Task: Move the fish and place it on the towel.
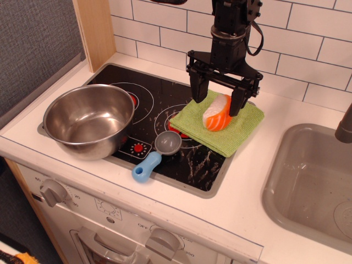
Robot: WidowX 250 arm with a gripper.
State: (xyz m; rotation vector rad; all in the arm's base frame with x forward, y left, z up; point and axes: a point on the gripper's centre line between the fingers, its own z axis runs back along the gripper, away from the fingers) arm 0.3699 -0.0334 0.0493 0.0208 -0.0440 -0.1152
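Gripper [219, 103] above towel [220, 122], jaws spread wide, gripping nothing. Fish [216, 113] lies on towel between and just below fingertips, apparently released; placement looks done. Fish: glossy orange wedge, white stripes, curved. Towel: nubby green cloth, folded square, on glossy black hob, soft bed against rolling.

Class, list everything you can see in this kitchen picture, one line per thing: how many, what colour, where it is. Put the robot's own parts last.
fish: one, orange and white, lying on the towel
towel: one, light green, on the hob's right side
bowl: one, steel, front left of hob
scoop: one, grey with blue handle, front of hob
hob: one, black
sink: one, grey, right
knobs: two, grey, front panel
gripper: one, black, open, fingers either side of the fish
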